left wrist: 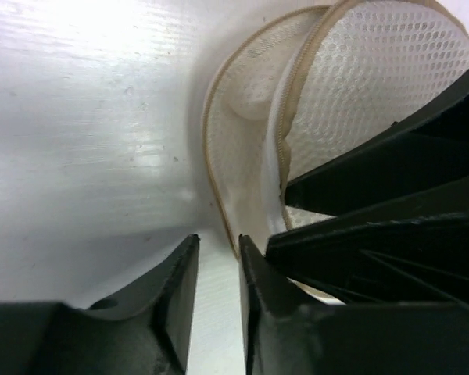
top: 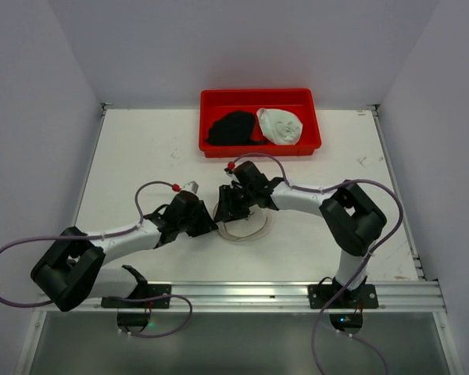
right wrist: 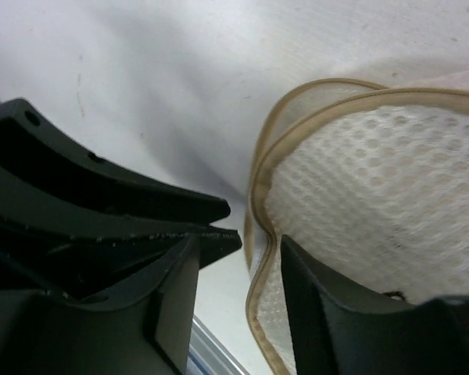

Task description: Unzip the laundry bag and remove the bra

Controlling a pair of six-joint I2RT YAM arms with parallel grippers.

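Note:
The laundry bag [top: 251, 228] lies flat on the table [top: 141, 156] at the middle, a round white mesh case with tan edging. In the left wrist view its two tan-edged layers [left wrist: 242, 117] stand apart. My left gripper [top: 213, 219] sits at the bag's left rim, open by a narrow gap [left wrist: 218, 242] with only table between the fingers. My right gripper [top: 228, 209] meets it from the right and is open [right wrist: 238, 244]; the bag's rim [right wrist: 259, 258] runs loosely between its fingers. The black bra [top: 233, 129] lies in the red tray.
The red tray [top: 259, 145] stands at the back centre of the table and also holds a pale white cloth [top: 280, 125]. The two grippers almost touch over the bag. White walls close in the table on three sides.

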